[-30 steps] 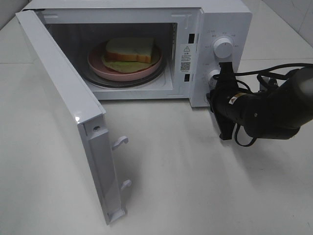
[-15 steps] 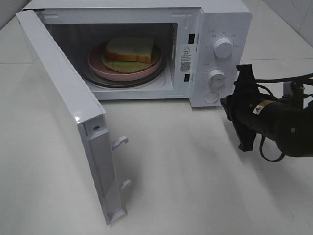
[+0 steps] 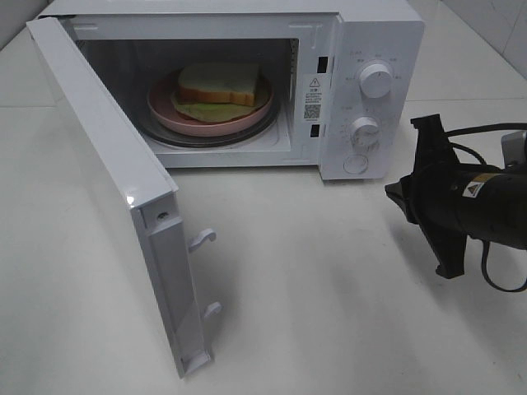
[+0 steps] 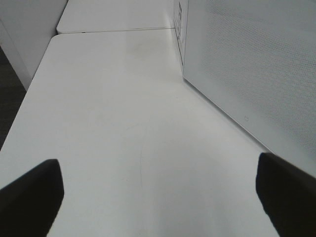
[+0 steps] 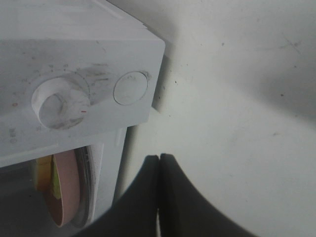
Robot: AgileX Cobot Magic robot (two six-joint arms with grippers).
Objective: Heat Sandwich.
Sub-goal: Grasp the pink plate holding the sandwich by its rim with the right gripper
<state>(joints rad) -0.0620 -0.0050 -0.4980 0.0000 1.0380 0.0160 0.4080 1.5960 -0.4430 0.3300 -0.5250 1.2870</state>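
Tabletop (image 4: pixel 98 98); left gripper (image 4: pixel 158 163) wrist-view only

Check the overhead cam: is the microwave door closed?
No, the door stands wide open, leaving the sandwich on its pink plate visible inside the microwave.

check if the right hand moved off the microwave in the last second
Yes. The right hand, shut, has backed away from the microwave's control panel, rightward and toward the camera; bare table now separates them.
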